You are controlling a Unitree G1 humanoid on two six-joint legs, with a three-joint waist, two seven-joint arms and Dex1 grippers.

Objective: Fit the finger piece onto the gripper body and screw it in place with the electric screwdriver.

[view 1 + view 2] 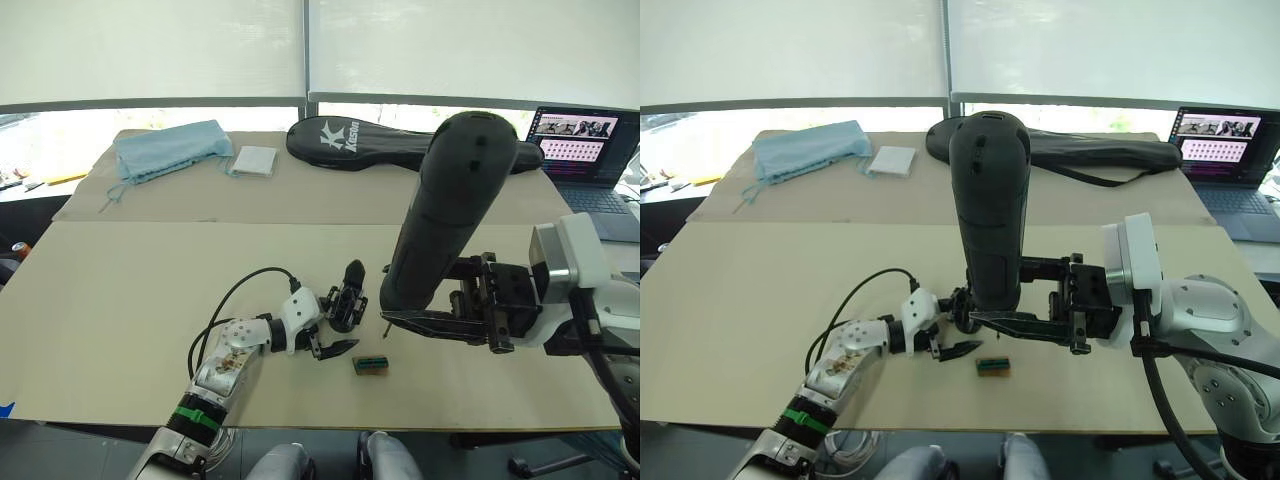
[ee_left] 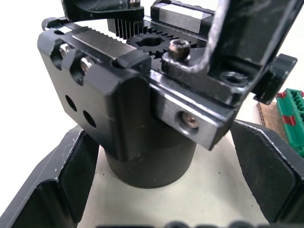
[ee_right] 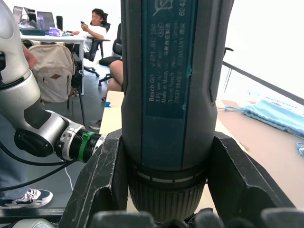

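Your right gripper clamps the one electric screwdriver upright, bit down over the one gripper body, standing near-centre between the open fingers of your left gripper.

Electric screwdriver: matte black body, dark teal label panel with pale lettering on its side. Gripper body: black throughout, with silver screw heads and a bare grey metal strip along one edge. Left gripper: black fingers on a white housing; green band around the arm behind it. Right gripper: black fingers, white and grey housing. Small box: green with brown. Desk: plain beige. Cloth: light blue. Racket bag: black with white lettering. Laptop: dark, screen showing pink and purple.
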